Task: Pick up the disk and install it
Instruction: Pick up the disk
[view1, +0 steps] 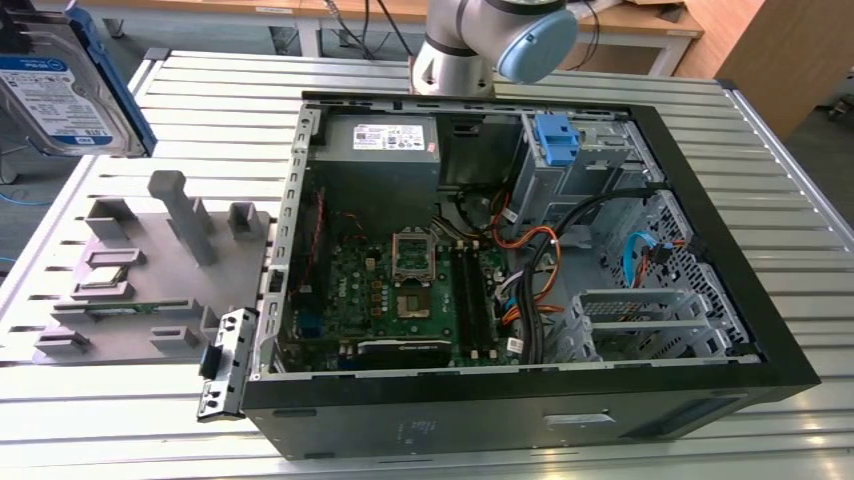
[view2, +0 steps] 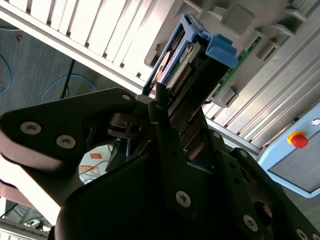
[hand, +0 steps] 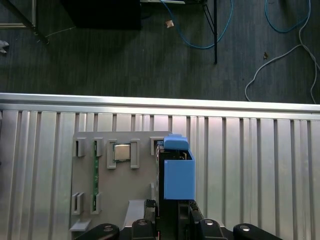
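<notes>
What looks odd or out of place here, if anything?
The disk hangs in mid-air at the exterior view's left, above the grey parts tray. It is not loose: in the second wrist view the hand grips it. The computer case lies open on its side; nothing looks spilled or broken.

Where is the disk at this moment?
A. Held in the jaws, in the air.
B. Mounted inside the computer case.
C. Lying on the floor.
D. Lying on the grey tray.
A: the jaws of the gripper are closed on the disk, which hangs clear of the grey tray.
</notes>
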